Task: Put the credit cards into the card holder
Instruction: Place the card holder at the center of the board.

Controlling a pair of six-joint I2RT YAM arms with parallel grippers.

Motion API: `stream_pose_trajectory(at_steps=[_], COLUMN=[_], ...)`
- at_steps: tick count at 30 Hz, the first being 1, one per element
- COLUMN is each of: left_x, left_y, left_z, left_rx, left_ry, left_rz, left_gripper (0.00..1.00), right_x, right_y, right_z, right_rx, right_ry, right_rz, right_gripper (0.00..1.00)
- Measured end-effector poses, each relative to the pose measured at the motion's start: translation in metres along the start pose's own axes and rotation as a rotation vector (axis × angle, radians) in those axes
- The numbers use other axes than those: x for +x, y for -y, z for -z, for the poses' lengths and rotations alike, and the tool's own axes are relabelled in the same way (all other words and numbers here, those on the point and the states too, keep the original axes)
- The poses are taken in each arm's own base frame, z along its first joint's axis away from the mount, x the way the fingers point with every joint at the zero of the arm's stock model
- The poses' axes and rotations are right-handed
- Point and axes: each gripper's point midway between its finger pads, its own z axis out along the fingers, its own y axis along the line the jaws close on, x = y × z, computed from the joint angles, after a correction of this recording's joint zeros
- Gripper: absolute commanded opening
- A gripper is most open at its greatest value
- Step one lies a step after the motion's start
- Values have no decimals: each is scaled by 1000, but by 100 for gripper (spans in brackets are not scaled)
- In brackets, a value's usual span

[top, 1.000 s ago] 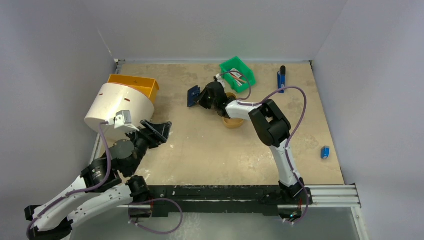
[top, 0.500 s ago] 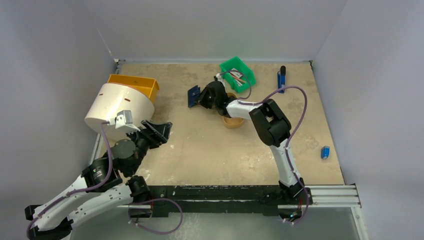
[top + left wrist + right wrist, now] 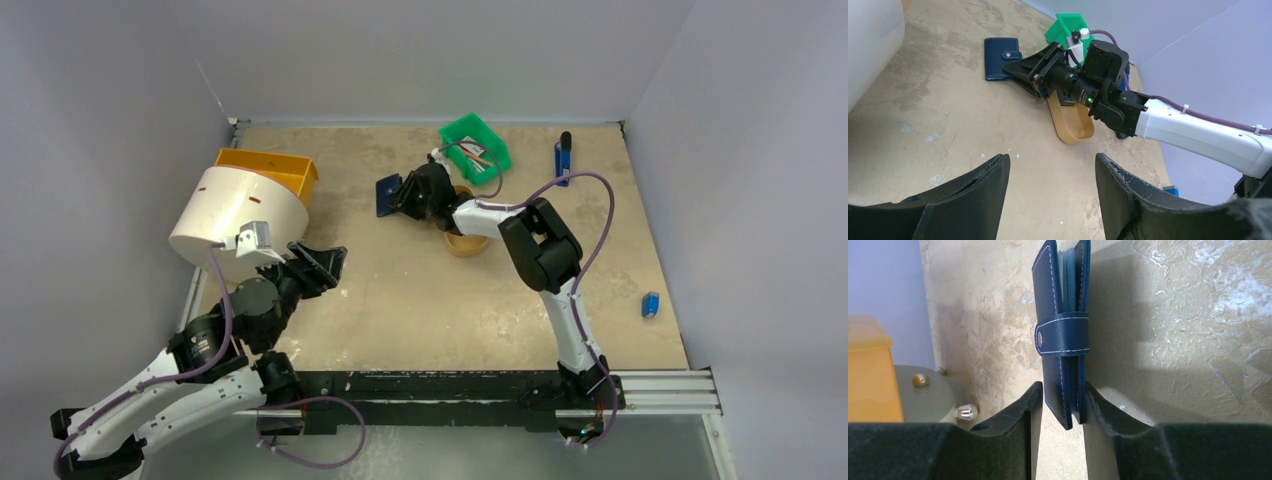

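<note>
Card holder: the card holder (image 3: pixel 1063 340) is found at the far middle of the table, just left of the tan oval tray (image 3: pixel 466 243). It is folded shut, with the snap tab fastened across its open edge.
Right gripper: the right gripper (image 3: pixel 1062 387) is set around one end of the card holder, with a finger against each cover. The jaws are narrowly parted with the holder between them. Whether it is pinched or merely flanked cannot be told.
Left gripper: the left gripper (image 3: pixel 1053 165) is held at the near left, beside the white drum (image 3: pixel 235 210). Its jaws are spread wide and nothing is held.
Cards: no card can be made out with certainty. Something pale and reddish lies in the green bin (image 3: pixel 476 140), too small to be named.
Step judged: the holder is being positioned and no card has yet been loaded.
Risk, fastened tab: while the snap is closed no card can be slid in. If a card were pushed anyway, it would likely be bent or the holder shoved away.
Risk, loose hold: only one end is covered by the fingers, so the holder could pivot or drop flat if the contact is light.
Risk, crowding: the tray lies right under the right wrist, so it could be knocked by a sweep toward the near side.
Risk, lone arm: if the holder is opened without being steadied by the left gripper, it may spring closed.
</note>
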Motion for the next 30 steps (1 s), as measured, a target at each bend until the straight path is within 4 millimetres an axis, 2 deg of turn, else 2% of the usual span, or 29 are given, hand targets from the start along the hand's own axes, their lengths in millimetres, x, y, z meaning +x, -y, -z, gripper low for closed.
stream_pose_trajectory(at_steps=[6,16,30], left_x=[1,3,6], left_y=[1,1,1], left_z=[0,-2,-4], left_rx=[-1,-8,-12], left_ry=[-1,-8,-17], left_rz=[12,8,7], left_gripper=[62,62,62], right_x=[1,0,-4], right_y=[9,18,24], right_z=[1,3,17], right_rx=[32,54,65], right_ry=[-12,-18,-20], right_rz=[9,28,79], right_gripper=[45,46,46])
